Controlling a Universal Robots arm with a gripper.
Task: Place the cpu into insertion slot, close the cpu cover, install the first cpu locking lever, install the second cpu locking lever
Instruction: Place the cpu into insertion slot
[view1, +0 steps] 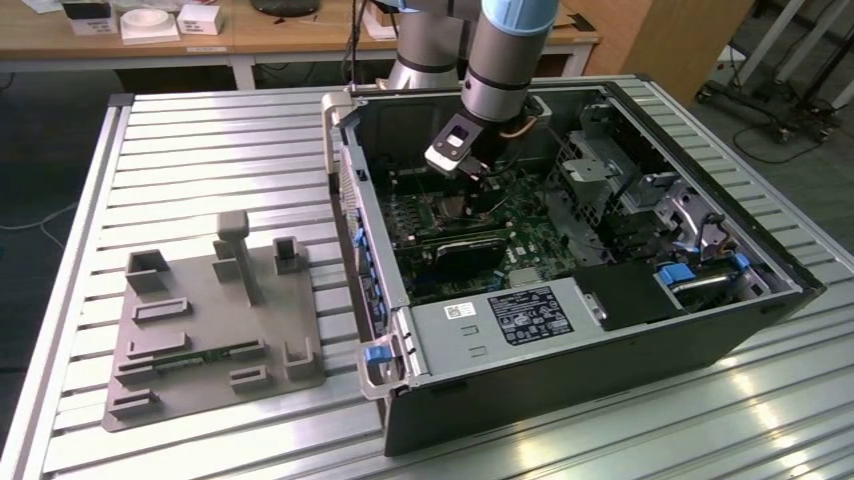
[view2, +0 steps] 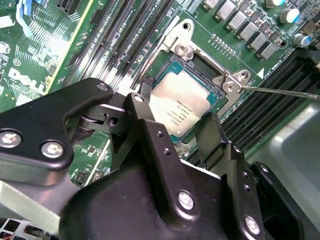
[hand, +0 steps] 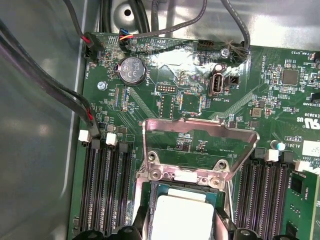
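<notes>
Black jaws close on two opposite edges of the cpu (view2: 182, 102), which lies flat in its socket (view2: 198, 62) between them. Just beyond the jaws, the cpu cover (hand: 200, 125) stands swung open on its hinge. Around them spreads a green motherboard (hand: 200, 95), inside an open computer case (view1: 601, 380) on a ribbed metal counter (view1: 200, 150).
</notes>
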